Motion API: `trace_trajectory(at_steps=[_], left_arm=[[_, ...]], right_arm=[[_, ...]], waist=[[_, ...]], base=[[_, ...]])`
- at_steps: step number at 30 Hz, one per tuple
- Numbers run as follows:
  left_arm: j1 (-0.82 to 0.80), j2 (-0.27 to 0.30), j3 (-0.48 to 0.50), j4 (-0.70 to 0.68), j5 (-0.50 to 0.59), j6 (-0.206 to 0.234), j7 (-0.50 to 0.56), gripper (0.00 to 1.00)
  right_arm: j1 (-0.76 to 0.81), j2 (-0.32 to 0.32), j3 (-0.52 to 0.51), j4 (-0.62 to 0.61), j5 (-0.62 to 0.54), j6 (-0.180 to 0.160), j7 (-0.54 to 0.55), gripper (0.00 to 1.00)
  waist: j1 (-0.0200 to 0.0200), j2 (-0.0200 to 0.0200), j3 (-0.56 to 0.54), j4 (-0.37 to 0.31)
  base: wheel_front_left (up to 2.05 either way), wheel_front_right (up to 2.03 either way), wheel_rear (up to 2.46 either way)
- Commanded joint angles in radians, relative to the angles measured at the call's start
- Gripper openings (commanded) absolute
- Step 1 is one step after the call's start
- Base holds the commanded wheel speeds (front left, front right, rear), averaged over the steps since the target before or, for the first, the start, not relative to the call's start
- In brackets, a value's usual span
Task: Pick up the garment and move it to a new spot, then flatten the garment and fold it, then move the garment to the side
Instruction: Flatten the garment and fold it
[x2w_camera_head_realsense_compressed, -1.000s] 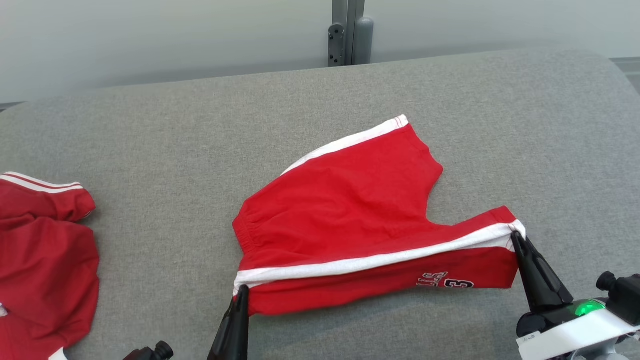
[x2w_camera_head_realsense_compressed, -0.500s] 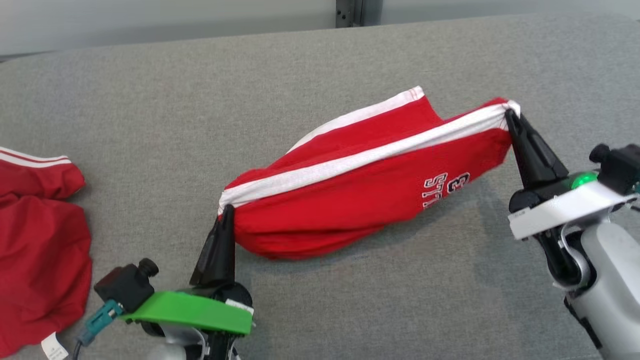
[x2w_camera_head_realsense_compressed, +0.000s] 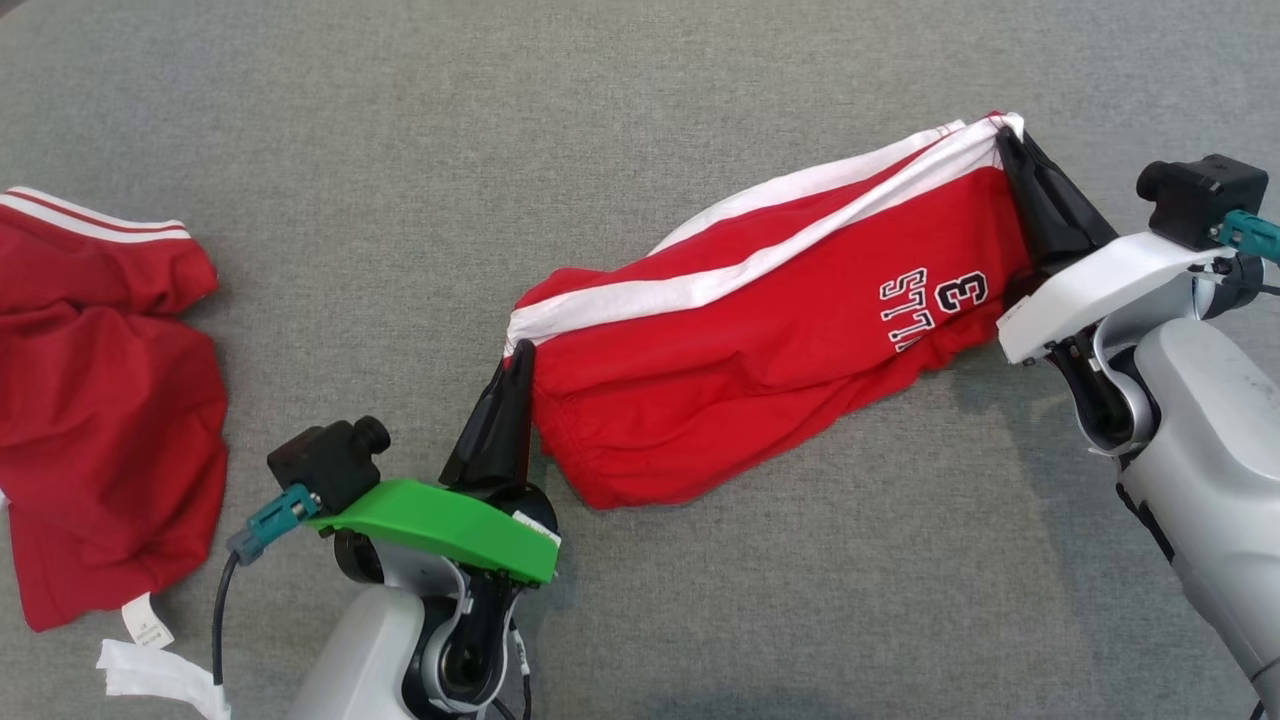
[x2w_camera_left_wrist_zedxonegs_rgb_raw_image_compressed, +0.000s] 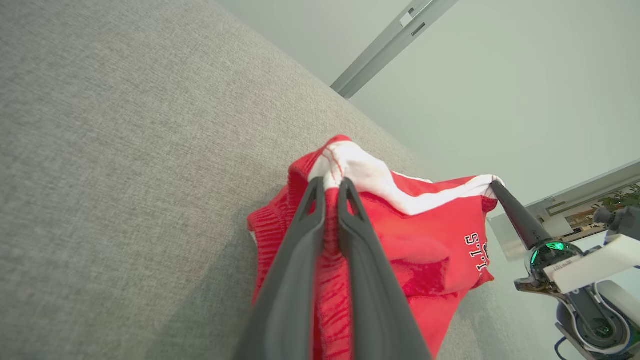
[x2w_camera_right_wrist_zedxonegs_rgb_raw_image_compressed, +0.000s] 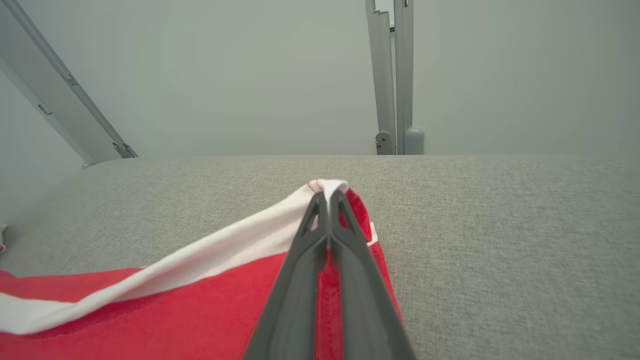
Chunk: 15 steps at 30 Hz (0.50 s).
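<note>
left gripper (x2w_camera_head_realsense_compressed: 522, 350) pinching red shorts (x2w_camera_head_realsense_compressed: 760, 380) at waistband, right gripper (x2w_camera_head_realsense_compressed: 1005, 140) pinching leg hem

The second, crumpled red garment (x2w_camera_head_realsense_compressed: 100, 400) runs off the frame's left edge; its white tag (x2w_camera_head_realsense_compressed: 148, 622) at lower left is too small to read. On the red shorts with white side stripes (x2w_camera_head_realsense_compressed: 750, 370), the black lettering (x2w_camera_head_realsense_compressed: 930, 305) sinks partly into a fold, and the pinched corners vanish between the left fingers (x2w_camera_head_realsense_compressed: 497, 425) and right fingers (x2w_camera_head_realsense_compressed: 1045, 205).
</note>
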<state>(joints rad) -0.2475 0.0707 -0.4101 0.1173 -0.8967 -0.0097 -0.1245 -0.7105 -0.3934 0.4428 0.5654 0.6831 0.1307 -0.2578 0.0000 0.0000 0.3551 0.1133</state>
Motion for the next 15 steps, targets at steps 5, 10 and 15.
trace_trajectory(at_steps=[5,10,15], left_arm=[[-0.048,-0.006,-0.016,0.045,-0.009,-0.012,-0.001,0.00],[-0.065,-0.007,-0.032,0.076,-0.011,-0.022,0.006,0.00],[-0.073,-0.005,-0.043,0.093,-0.004,-0.024,0.010,0.00]], right_arm=[[-0.055,0.009,0.026,0.106,-0.012,0.000,0.003,0.00],[-0.090,0.011,0.033,0.194,-0.047,0.000,0.000,0.00],[-0.109,0.025,0.048,0.237,-0.061,0.000,-0.003,0.00]], waist=[[0.0000,0.0000,0.018,0.020],[0.0000,0.0000,0.017,0.019],[0.0000,0.0000,0.015,0.012]], base=[[0.00,0.00,0.00],[0.00,0.00,0.00],[0.00,0.00,0.00]])
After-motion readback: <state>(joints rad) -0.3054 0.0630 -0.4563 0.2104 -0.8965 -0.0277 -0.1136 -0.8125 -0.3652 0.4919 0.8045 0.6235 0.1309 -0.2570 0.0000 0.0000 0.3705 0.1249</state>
